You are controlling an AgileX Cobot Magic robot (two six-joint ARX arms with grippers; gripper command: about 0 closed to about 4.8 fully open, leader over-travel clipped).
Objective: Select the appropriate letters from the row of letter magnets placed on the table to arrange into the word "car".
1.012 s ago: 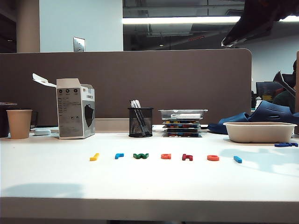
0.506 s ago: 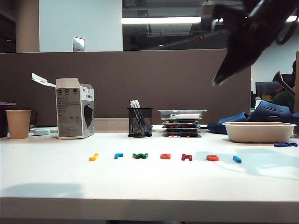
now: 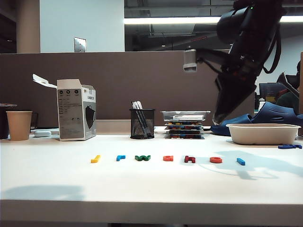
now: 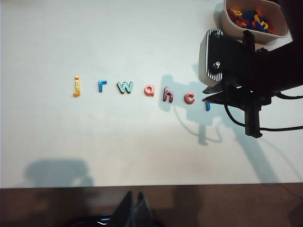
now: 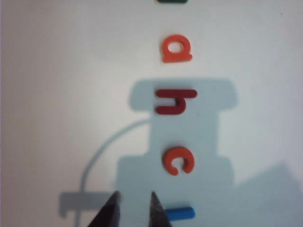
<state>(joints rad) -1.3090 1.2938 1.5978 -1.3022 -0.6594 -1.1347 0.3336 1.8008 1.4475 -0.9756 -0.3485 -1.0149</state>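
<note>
Right gripper (image 5: 133, 208) hangs above the orange c (image 5: 178, 160), right of centre on the tabletop (image 3: 57, 179), jaws slightly parted, empty. Next: drop and pinch c. Left gripper (image 4: 134, 208) sits bottom-centre, jaws pressed together.

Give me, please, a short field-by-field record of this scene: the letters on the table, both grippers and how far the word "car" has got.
row of letter magnets: j, r, w, a, h, c and a blue bar, in one line on the table
needed letters: orange-red c, orange-red a, blue r, all in the row
right gripper: above the table near the c, jaws a little apart, holding nothing
left gripper: off the table's front edge, fingers together, empty
word "car": not started
background: bowl of spare letters
</note>
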